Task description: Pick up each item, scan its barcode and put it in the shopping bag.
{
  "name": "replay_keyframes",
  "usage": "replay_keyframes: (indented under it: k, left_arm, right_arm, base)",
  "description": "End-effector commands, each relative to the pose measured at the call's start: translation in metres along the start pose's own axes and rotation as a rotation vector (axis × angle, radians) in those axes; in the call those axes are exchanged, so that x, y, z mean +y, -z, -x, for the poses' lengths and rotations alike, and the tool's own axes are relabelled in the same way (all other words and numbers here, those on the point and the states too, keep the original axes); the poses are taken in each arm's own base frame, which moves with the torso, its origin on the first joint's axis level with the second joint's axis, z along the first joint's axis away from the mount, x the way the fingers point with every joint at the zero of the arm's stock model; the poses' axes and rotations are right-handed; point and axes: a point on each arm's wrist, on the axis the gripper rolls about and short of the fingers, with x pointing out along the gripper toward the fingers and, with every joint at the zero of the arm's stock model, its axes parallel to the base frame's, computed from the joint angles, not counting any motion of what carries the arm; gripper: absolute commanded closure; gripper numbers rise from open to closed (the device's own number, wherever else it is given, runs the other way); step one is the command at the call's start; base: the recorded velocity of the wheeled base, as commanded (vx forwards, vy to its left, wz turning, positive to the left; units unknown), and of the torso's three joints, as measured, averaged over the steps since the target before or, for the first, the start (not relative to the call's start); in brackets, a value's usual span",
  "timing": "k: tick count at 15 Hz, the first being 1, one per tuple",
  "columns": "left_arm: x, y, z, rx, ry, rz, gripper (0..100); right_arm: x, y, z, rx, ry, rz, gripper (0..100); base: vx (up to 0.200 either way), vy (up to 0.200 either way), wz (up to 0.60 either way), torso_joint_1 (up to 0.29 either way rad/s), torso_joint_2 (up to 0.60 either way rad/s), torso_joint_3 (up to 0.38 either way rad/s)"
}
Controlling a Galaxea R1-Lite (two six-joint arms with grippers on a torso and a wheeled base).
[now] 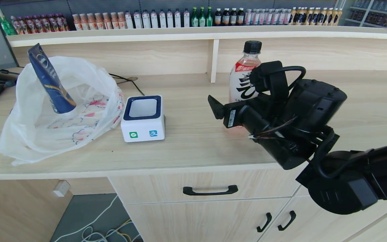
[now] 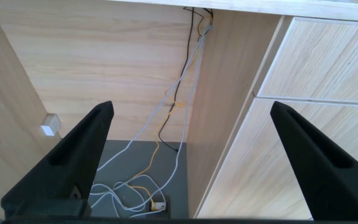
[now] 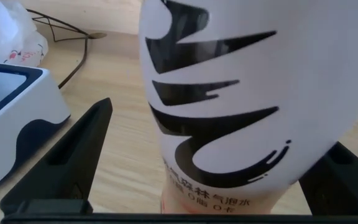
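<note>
Bottle (image 1: 244, 75) stands on the desk (image 1: 193, 148) between the released jaws of my right pincer (image 3: 222, 134): pickup step, I judge. Next I clench, lift, and carry it toward the scanner (image 1: 143, 117) at nine o'clock.

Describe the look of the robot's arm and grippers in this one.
The right arm is black, built of bulky rounded housings, with a black cable looping over the wrist, thin coloured wires showing beneath it and a small white label near the right gripper. Both it and the left gripper have flat, black, wedge-shaped fingers.
</note>
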Motion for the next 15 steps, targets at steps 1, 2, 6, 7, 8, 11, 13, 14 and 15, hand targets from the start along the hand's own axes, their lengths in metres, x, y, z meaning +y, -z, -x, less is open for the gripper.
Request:
replay_keyframes:
  k: [1, 2, 6, 7, 8, 11, 13, 14, 15]
  left_arm:
    - [0.0, 0.0, 0.0, 0.0, -0.001, 0.001, 0]
    - [0.0, 0.0, 0.0, 0.0, -0.001, 0.001, 0]
    - [0.0, 0.0, 0.0, 0.0, -0.001, 0.001, 0]
    - [0.0, 0.0, 0.0, 0.0, -0.001, 0.001, 0]
    - [0.0, 0.0, 0.0, 0.0, -0.001, 0.001, 0]
    - [0.0, 0.0, 0.0, 0.0, -0.001, 0.001, 0]
    - [0.0, 0.0, 0.0, 0.0, -0.001, 0.001, 0]
    - [0.0, 0.0, 0.0, 0.0, -0.001, 0.001, 0]
    - [0.0, 0.0, 0.0, 0.0, -0.001, 0.001, 0]
  right_arm:
    - [0.0007, 0.0025, -0.0011, 0.006, 0.008, -0.002, 0]
    - [0.0014, 0.003, -0.0011, 0.008, 0.008, -0.017, 0]
    - [0.001, 0.0022, -0.0013, 0.004, 0.024, -0.03, 0]
    - [0.0008, 0.0011, -0.0013, 0.0, 0.026, -0.03, 0]
    - [0.0009, 0.0009, -0.0018, -0.001, 0.029, -0.031, 0]
    - [0.0006, -0.0002, -0.0014, -0.004, 0.029, -0.03, 100]
    - [0.0001, -0.002, -0.0008, -0.008, 0.03, -0.032, 100]
    - [0.0005, -0.0027, -0.0004, -0.01, 0.028, -0.031, 100]
    - [0.0001, -0.0039, 0.0, -0.013, 0.029, -0.031, 100]
  base:
    - [0.0, 0.0, 0.0, 0.0, 0.0, 0.0]
    - [0.0, 0.0, 0.0, 0.0, 0.0, 0.0]
    - [0.0, 0.0, 0.0, 0.0, 0.0, 0.0]
    - [0.0, 0.0, 0.0, 0.0, 0.0, 0.0]
    - [0.0, 0.0, 0.0, 0.0, 0.0, 0.0]
    - [0.0, 0.0, 0.0, 0.0, 0.0, 0.0]
    - [0.0, 0.0, 0.0, 0.0, 0.0, 0.0]
    - [0.0, 0.0, 0.0, 0.0, 0.0, 0.0]
    - [0.0, 0.0, 0.0, 0.0, 0.0, 0.0]
